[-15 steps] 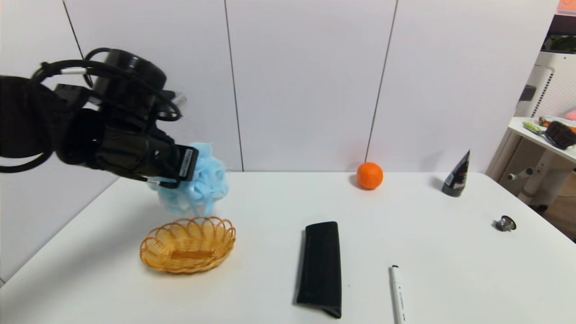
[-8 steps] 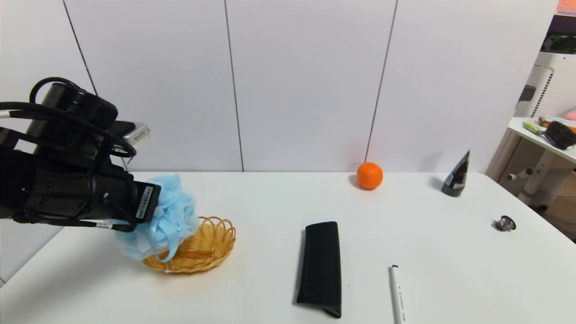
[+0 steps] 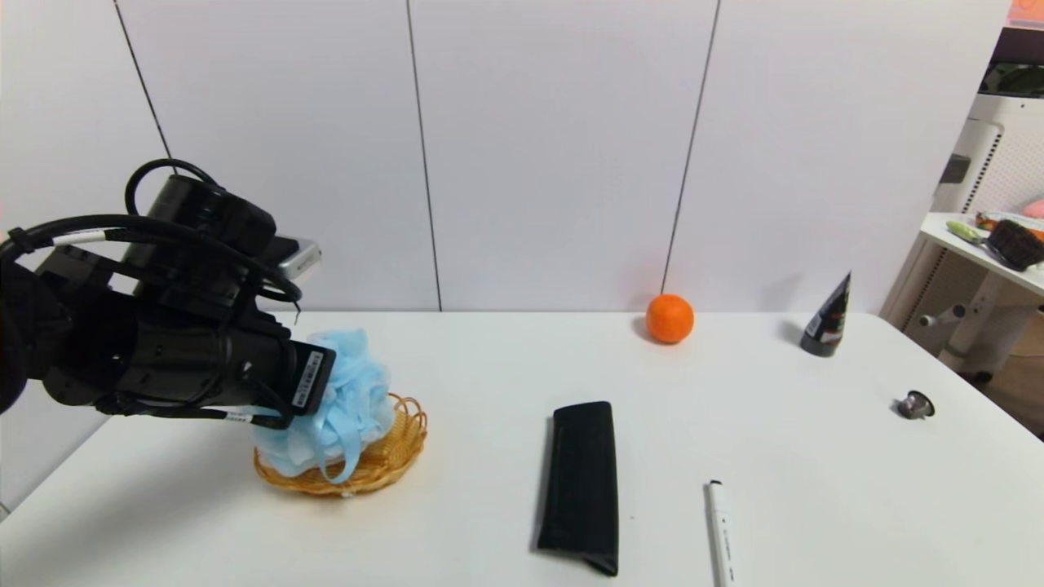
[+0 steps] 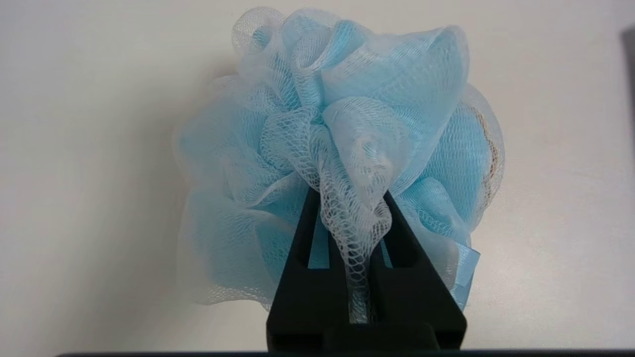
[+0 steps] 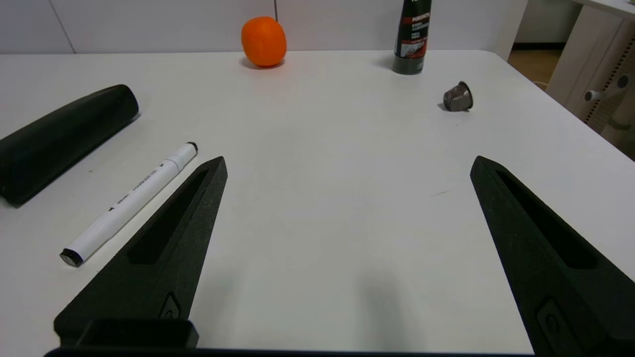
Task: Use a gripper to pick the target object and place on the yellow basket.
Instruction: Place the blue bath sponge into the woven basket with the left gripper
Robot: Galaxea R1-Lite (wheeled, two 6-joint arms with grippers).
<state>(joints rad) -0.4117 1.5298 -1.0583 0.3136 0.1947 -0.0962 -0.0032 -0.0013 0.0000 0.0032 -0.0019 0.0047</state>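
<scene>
The pouf [image 3: 338, 416] hangs over the basket [image 3: 395, 456], a fold of mesh pinched in my left claw [image 4: 353, 218]. The mesh could snag my fingers at release and spill out. My right claw [image 5: 347, 198] gapes idle.

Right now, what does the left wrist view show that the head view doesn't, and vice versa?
Left wrist only: the left gripper with its jaws pinched shut on a fold of the bath pouf mesh.

Head only: the yellow basket under the pouf, the orange ball, black case, white marker, dark tube and small metal capsule.

Both: the pouf, its blue ribbon hanging down, and the white table.
</scene>
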